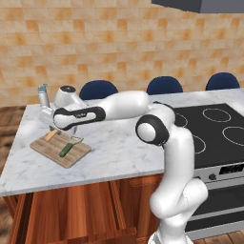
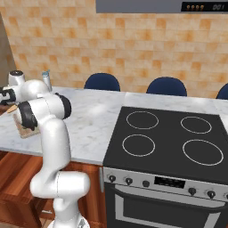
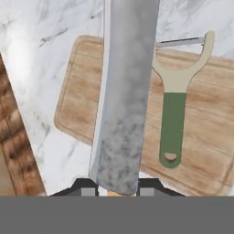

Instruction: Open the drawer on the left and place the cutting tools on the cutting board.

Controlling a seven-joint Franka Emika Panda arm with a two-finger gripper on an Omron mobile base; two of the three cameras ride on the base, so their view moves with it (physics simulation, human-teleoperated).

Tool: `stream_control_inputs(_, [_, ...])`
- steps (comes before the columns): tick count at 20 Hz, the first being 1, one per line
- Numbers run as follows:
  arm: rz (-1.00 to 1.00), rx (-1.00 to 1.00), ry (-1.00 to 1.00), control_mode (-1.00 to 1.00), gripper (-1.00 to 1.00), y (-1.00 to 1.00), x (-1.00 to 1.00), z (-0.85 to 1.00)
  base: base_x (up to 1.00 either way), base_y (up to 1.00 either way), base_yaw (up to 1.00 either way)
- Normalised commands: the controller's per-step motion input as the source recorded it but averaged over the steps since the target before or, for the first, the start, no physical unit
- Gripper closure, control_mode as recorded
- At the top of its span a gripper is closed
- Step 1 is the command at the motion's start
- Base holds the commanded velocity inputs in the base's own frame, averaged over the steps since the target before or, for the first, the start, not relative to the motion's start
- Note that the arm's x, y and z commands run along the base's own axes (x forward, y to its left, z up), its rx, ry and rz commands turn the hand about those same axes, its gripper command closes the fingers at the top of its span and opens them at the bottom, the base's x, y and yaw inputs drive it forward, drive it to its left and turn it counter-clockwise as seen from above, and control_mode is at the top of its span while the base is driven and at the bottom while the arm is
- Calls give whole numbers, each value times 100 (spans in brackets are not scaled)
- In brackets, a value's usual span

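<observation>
The gripper [image 3: 118,191] is clenched on the knife [image 3: 122,96], its two dark tips pressed against the base of the grey blade, with a sliver of tan handle showing between them; the blade runs straight away from the hand, so the knife is carried point-forward and can be laid flat. It hangs over the cutting board [image 3: 205,119], crossing the board's near and far edges, though whether it touches the wood yet cannot be told. The peeler [image 3: 173,114] already lies on the board just beside the blade, green handle toward the hand and silver head away, so the knife is lined up parallel to it and clear of it. From the left base view the arm reaches out low across the marble counter [image 1: 124,147] to the board [image 1: 71,156] near the counter's left end, where the peeler [image 1: 66,148] rests. By this look, letting go of the knife is the step in hand, and the last tool left to set down.
</observation>
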Motion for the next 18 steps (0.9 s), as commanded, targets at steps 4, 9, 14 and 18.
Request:
stream_control_inputs(4, [4, -14, 0, -100, 100, 3, 42, -19, 0, 0, 0])
stream_control_inputs(9, [5, -15, 0, -100, 100, 1, 20, -35, 0, 0, 0])
stream_control_inputs(14, [2, -7, 0, -100, 100, 0, 9, -29, 0, 0, 0])
stream_control_inputs(18, [0, 0, 0, -100, 100, 2, 18, -18, 0, 0, 0])
